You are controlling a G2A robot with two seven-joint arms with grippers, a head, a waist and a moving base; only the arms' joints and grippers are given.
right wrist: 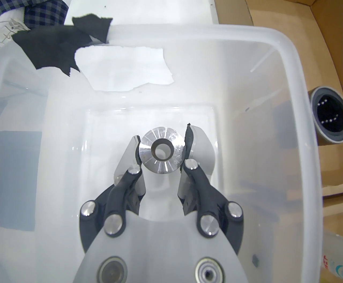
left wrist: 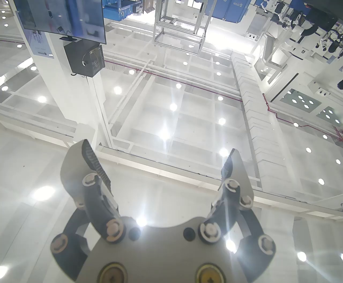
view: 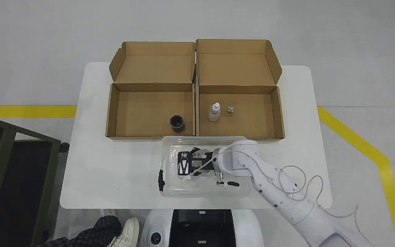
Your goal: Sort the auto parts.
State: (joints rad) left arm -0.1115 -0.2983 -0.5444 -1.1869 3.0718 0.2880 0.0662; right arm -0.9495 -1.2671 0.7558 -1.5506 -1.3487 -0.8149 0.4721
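bushing in left box | bottle in right box | bin before them

No print reads clearly: the red lettering on the bottle label is cut off, and the overhead blue panels carry only tiny marks.

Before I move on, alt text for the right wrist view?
The right gripper is shut on a silver metal disc with a centre hole, inside a clear plastic bin. A black bearing sits in the cardboard box alongside.
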